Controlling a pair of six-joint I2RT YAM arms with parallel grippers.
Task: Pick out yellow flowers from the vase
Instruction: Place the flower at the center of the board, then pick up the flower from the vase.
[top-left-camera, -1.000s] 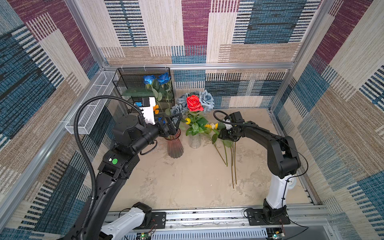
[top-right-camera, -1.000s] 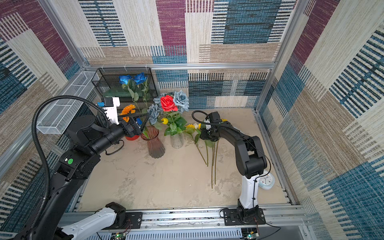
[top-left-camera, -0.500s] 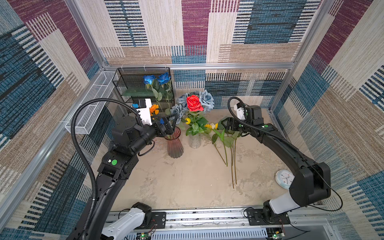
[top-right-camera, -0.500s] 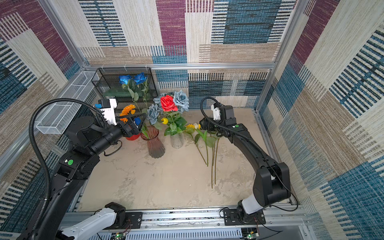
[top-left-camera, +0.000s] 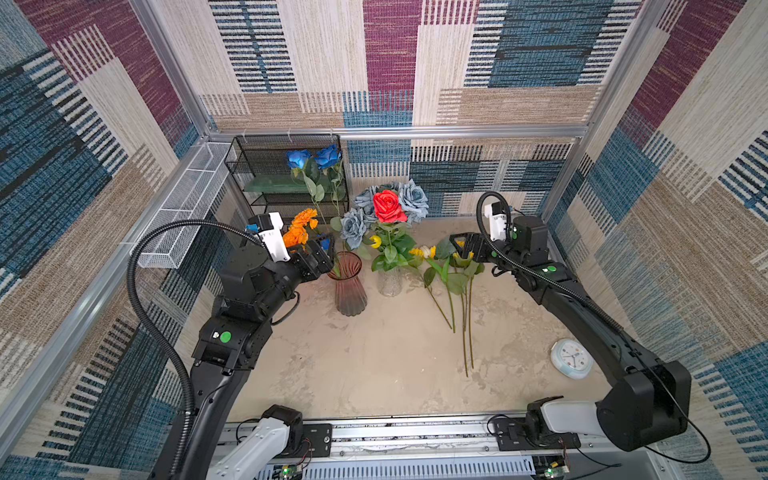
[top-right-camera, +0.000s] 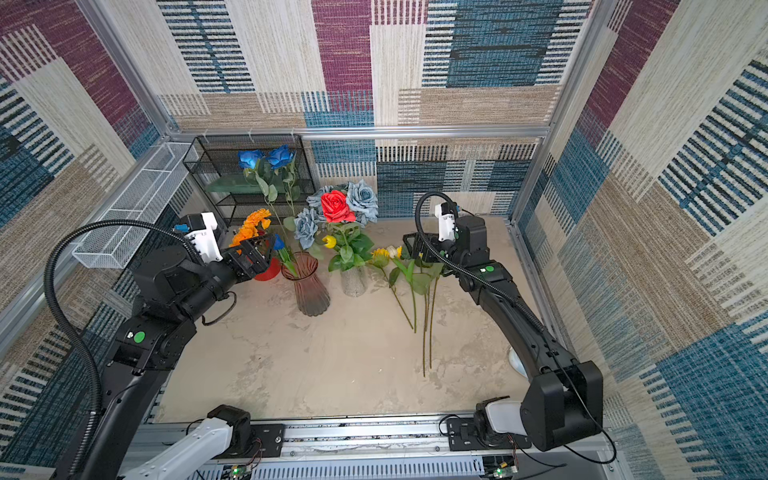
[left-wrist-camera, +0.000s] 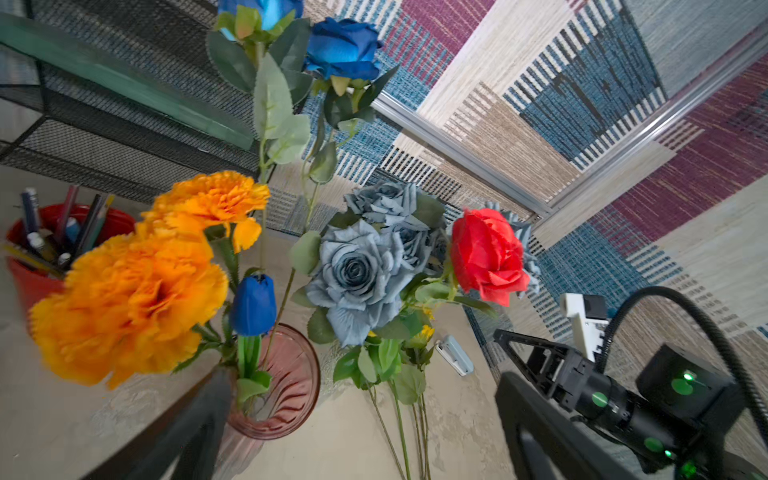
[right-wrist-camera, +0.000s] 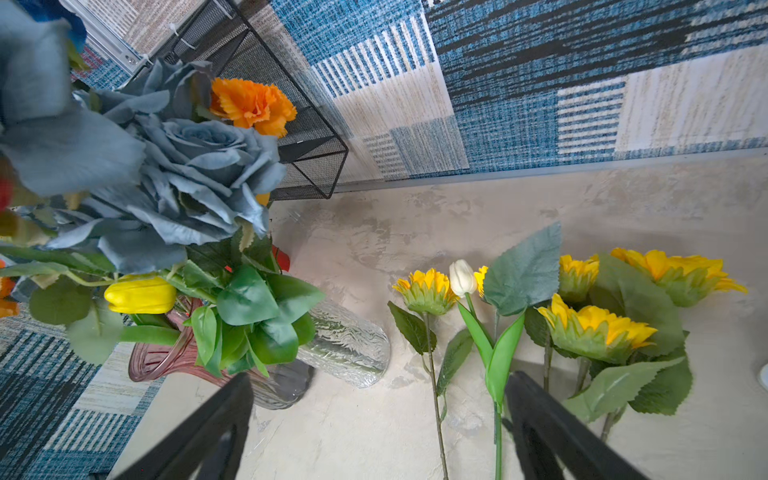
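Several yellow sunflowers (top-left-camera: 424, 252) (right-wrist-camera: 594, 328) and a white tulip (right-wrist-camera: 462, 277) lie on the table right of the vases, stems toward the front. A yellow tulip (top-left-camera: 377, 242) (right-wrist-camera: 141, 295) still stands in the clear glass vase (top-left-camera: 390, 282) (right-wrist-camera: 345, 345) with a red rose (top-left-camera: 388, 206) and grey-blue roses. My right gripper (top-left-camera: 459, 246) (right-wrist-camera: 378, 432) hangs open well above the lying flower heads, holding nothing. Beside the pink vase (top-left-camera: 349, 286) (left-wrist-camera: 282, 386), my left gripper (top-left-camera: 322, 254) (left-wrist-camera: 361, 436) stands open and empty.
The pink vase holds blue roses (top-left-camera: 316, 158) and a blue tulip (left-wrist-camera: 253, 305). Orange flowers (top-left-camera: 301, 226) and a red pen cup (left-wrist-camera: 37, 257) stand behind the left gripper. A black mesh shelf (top-left-camera: 270, 166) fills the back left corner. A small clock (top-left-camera: 571, 358) lies at right.
My right gripper has opened and drawn back a little to the right from the lying flowers, its arm swinging outward. The left gripper has moved a little left and down, away from the pink vase.
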